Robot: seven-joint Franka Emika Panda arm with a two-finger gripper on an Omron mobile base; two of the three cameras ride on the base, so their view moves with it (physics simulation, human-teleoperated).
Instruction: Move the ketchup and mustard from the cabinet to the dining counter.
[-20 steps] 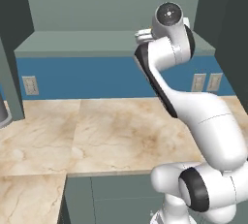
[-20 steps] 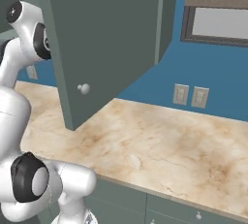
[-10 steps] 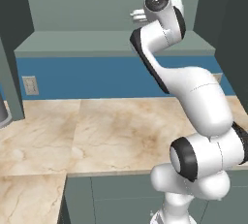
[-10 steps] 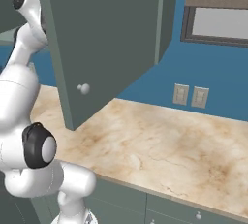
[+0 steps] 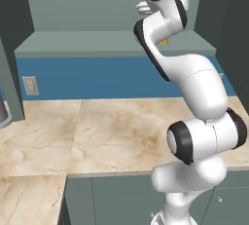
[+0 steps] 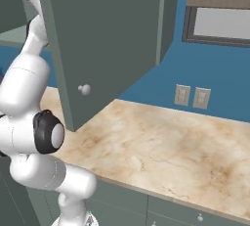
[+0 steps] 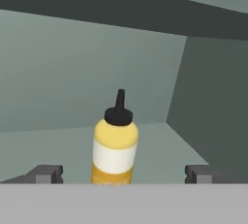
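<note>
The mustard (image 7: pixel 115 143), a yellow squeeze bottle with a dark pointed cap, stands upright on the shelf inside the open cabinet (image 5: pixel 97 41). My gripper (image 7: pixel 123 174) is open, in front of the bottle. Its fingertips (image 7: pixel 46 173) are still short of the bottle and do not touch it. In the left base view a sliver of the mustard (image 5: pixel 165 40) shows behind my raised arm. The ketchup and the dining counter are out of view.
The cabinet's open right door (image 6: pixel 112 39) with its round knob (image 6: pixel 84 89) hangs close beside my arm. Below lies a marble worktop (image 5: pixel 112 126) against a blue wall with sockets (image 6: pixel 193 97). The cabinet's right inner wall (image 7: pixel 213 102) is near the bottle.
My arm has lifted and stretched up, carrying the hand into the cabinet's shelf space. The jaws stayed open.
</note>
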